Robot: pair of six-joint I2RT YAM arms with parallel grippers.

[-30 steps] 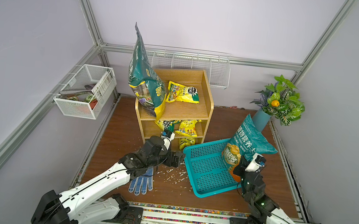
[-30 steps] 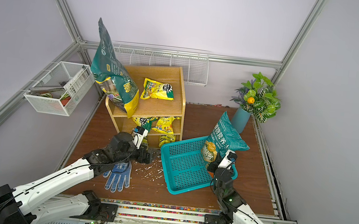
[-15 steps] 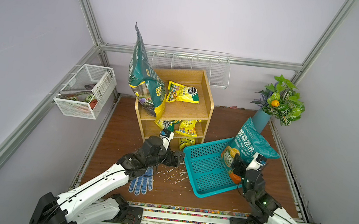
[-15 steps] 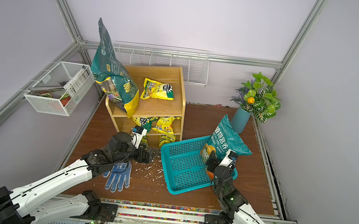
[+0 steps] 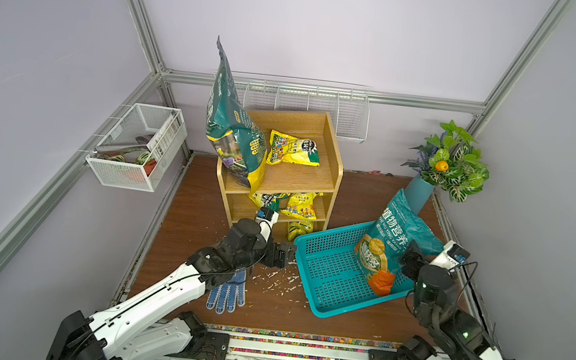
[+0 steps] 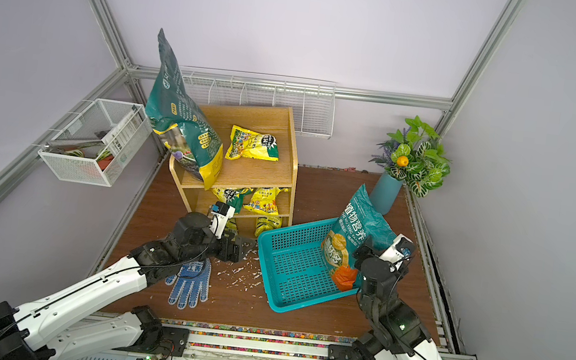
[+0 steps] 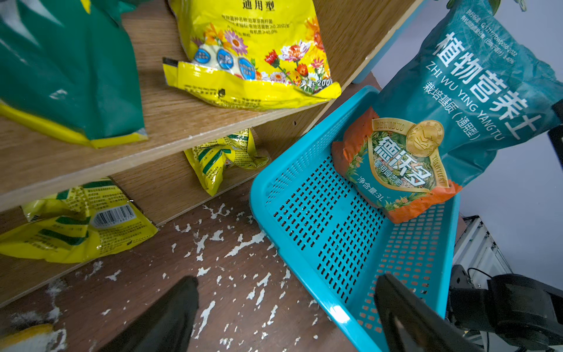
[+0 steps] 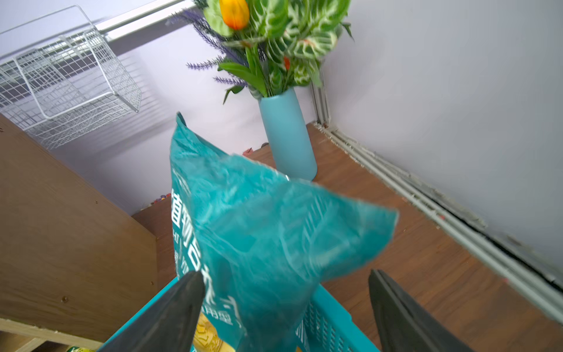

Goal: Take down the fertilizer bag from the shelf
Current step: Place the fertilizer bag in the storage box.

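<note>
The teal fertilizer bag (image 5: 388, 245) (image 6: 354, 234) (image 7: 426, 122) with an orange bottom stands leaning in the teal perforated basket (image 5: 304, 276) (image 6: 291, 263) (image 7: 320, 213) on the floor, to the right of the oak shelf (image 5: 301, 179) (image 6: 253, 173). My right gripper (image 5: 409, 257) (image 6: 364, 248) (image 8: 285, 274) is open at the bag's right, front side. The bag's crumpled upper corner (image 8: 259, 228) lies loosely between its spread fingers, unpinched. My left gripper (image 5: 283, 255) (image 6: 237, 249) (image 7: 286, 279) hovers open and empty low over the floor at the basket's left rim.
A tall dark green bag (image 5: 232, 136) and a yellow bag (image 5: 294, 150) sit on the shelf's top, with more yellow bags (image 5: 300, 205) on the lower tiers. A blue dotted glove (image 5: 227, 293), white flakes (image 5: 278, 280), a vase of plants (image 5: 419, 193) and wire wall baskets (image 5: 137, 147) surround the floor.
My right gripper has opened and let go of the teal bag, which has settled lower in the basket. The right wrist has drawn back slightly to the right. The left arm is unmoved.
</note>
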